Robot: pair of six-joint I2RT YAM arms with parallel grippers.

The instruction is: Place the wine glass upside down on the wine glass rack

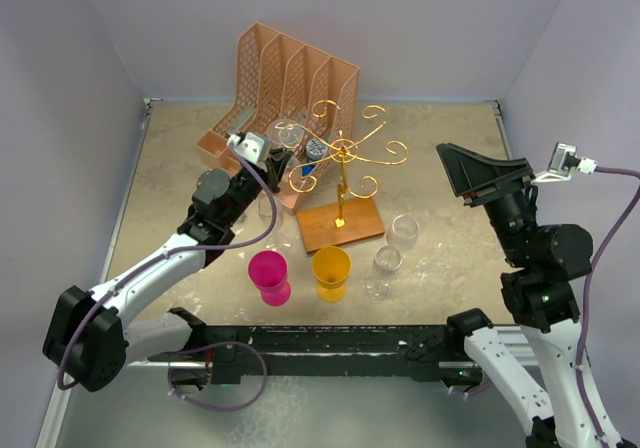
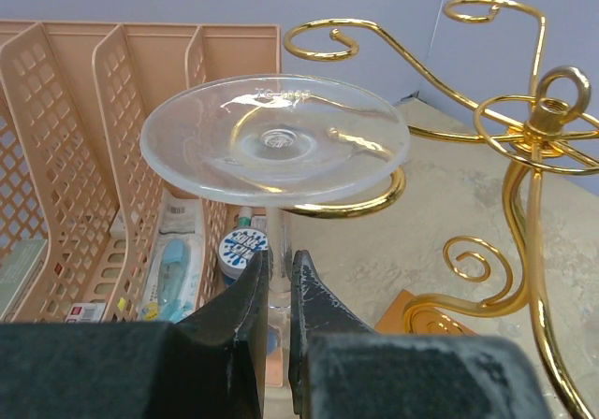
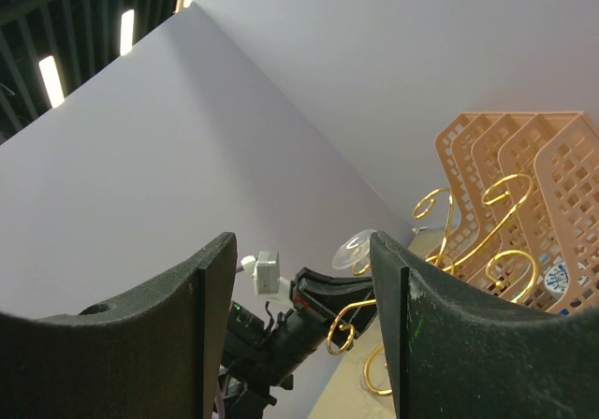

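Nothing can be read. The wine glass [image 2: 274, 138] has faint raised lettering on its foot, too blurred to make out. A round blue-and-white label [image 2: 242, 248] in the organizer [image 2: 84, 157] carries print too small to tell.

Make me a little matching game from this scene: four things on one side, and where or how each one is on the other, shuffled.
Things:
1. wine glass
2. pink cup
3. right gripper
4. peach file organizer

Places or states:
A. open, holding nothing
B. at the back, behind the gold rack
C. foot up, stem pinched in the left gripper
D. standing just left of the yellow cup

Pairs: 1-C, 2-D, 3-A, 4-B
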